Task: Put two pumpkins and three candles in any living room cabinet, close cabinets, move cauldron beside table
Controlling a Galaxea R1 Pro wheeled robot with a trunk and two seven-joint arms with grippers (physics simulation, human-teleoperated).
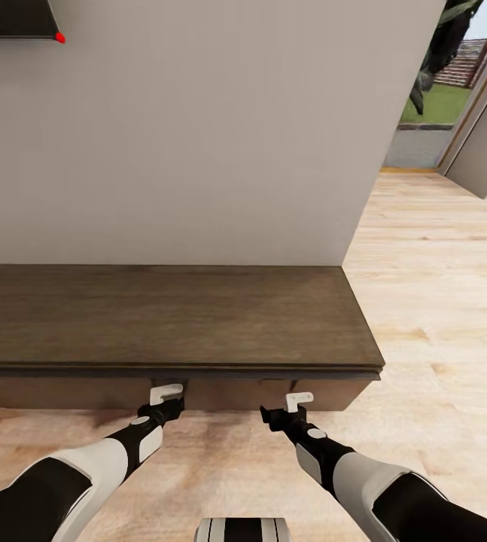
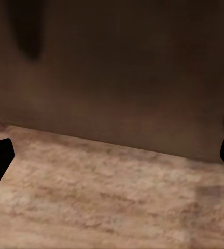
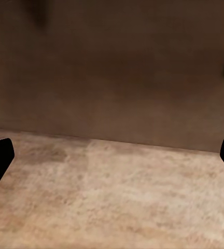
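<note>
Below the head camera, both arms reach forward and low. The left gripper point(image 1: 166, 394) and right gripper point(image 1: 298, 401) hang spread wide, holding nothing, close to the front panels of the cabinet point(image 1: 168, 316). Its long axis runs crosswise ahead of both grippers, against the wall point(image 1: 213, 135).

No text, label, brand, number or sign can be read in any of the views. The long, low dark-brown wooden cabinet point(image 1: 168, 316) has a plain top and plain front panels without any writing. The pale grey wall point(image 1: 213, 135) behind it carries no sign. The dark flat panel point(image 1: 10, 19) at the upper left corner of the wall shows only a small red spot, not a letter.
</note>
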